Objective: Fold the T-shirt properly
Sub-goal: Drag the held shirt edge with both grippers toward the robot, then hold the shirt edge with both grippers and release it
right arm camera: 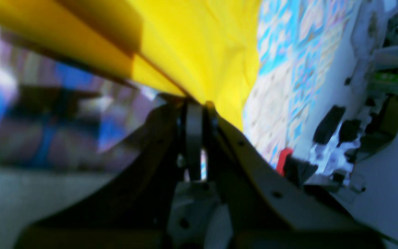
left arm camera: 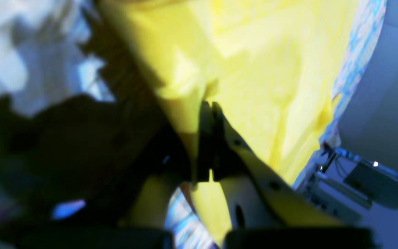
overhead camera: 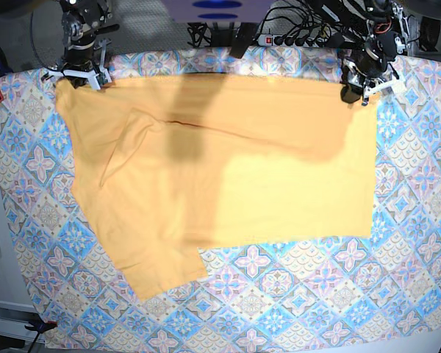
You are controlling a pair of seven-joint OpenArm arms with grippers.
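While both claws clamp top corners, T-shirt [overhead camera: 228,176] hangs betw.

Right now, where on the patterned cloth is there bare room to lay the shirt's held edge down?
Bare tile-patterned cloth runs along the near side below the T-shirt, with narrower strips at both sides. The far edge is crowded: the left gripper and right gripper pinch the shirt's corners there, with cables behind.
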